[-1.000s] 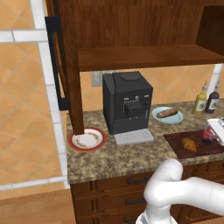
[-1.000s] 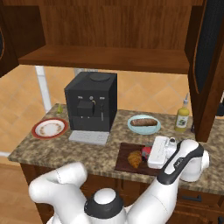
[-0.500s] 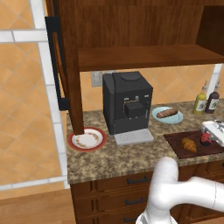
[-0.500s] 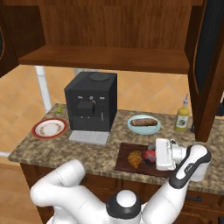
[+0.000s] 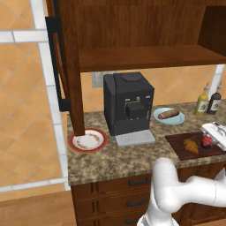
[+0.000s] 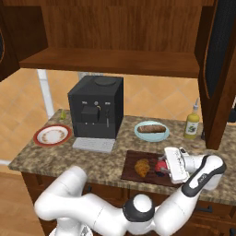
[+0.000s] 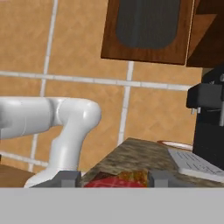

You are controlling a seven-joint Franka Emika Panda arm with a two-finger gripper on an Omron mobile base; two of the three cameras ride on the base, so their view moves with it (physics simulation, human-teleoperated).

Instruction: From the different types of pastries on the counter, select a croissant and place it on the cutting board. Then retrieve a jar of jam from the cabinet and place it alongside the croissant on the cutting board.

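Observation:
The golden-brown croissant (image 6: 143, 167) lies on the dark reddish cutting board (image 6: 131, 174) at the counter's front right. Just right of it, the small jar of jam (image 6: 161, 165) with its red lid sits low at the board, between the fingers of my gripper (image 6: 163, 167). In the hand view the red lid (image 7: 114, 181) spans the gap between both fingertips (image 7: 68, 177), with the croissant (image 7: 133, 176) just behind it. From the left base view the jar (image 5: 206, 141) sits beside the croissant (image 5: 190, 145), under my gripper (image 5: 208, 139). The cabinet shelf (image 6: 110, 62) above stands bare.
A log-shaped pastry (image 6: 151, 129) rests on a blue plate behind the board. A black coffee machine (image 6: 96, 113) stands mid-counter, with a red-rimmed plate (image 6: 52, 135) to its left. A sauce bottle (image 6: 191, 124) stands at the back right, next to the open cabinet door (image 6: 216, 69).
My hand has sunk a little toward the board with the jar still between its fingers. The arm's elbow has shifted. The croissant has not moved.

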